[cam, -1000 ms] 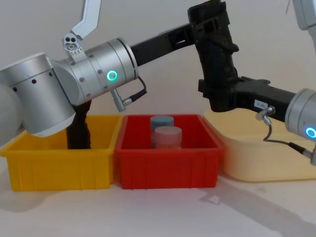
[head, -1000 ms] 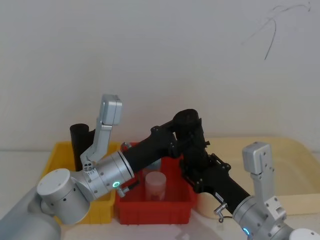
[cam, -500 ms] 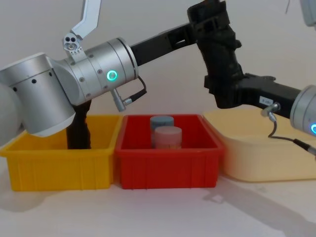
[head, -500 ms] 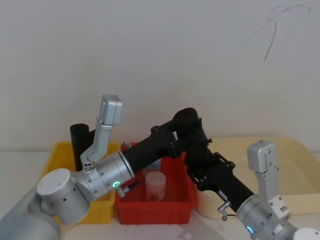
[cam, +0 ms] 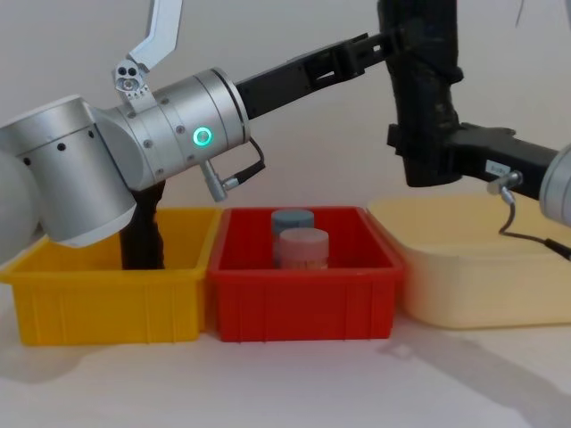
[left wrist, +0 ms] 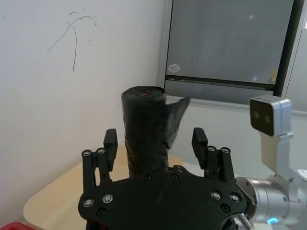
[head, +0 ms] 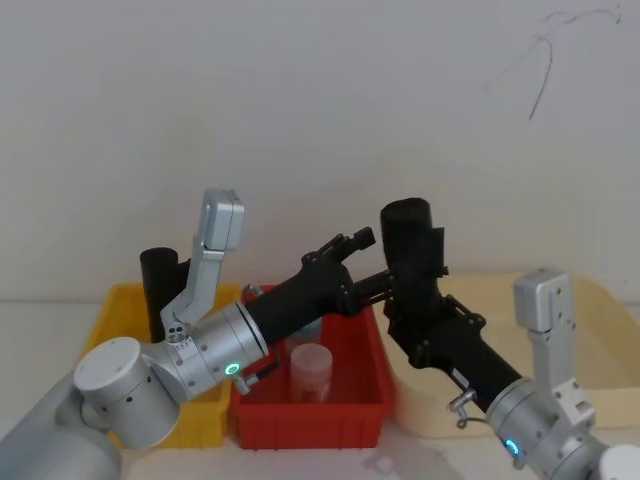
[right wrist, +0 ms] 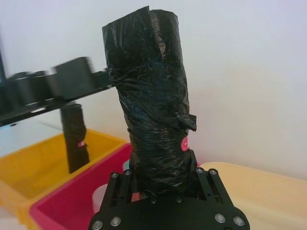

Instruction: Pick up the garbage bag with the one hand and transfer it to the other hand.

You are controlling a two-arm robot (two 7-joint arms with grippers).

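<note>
Step in hand: the handover looks nearly done. We would draw the left fingers straight back without brushing the roll, and hold it upright with a firm right grip.
Spare roll: a second black roll (head: 158, 282) stands in the yellow bin (head: 108, 312), well apart.
Left gripper (head: 368, 262): spread wide, holding nothing, fingertips near the bag.
Garbage bag (cam: 426, 85): upright in the air, above where the red bin (cam: 303, 308) meets the cream tray (cam: 473, 290).
Right gripper (cam: 430, 159): clamped round the bag's lower part.

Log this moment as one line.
phase: handover | garbage bag: upright, aloft | right gripper: shut on its base | left gripper: open, straddling bag, not touching
</note>
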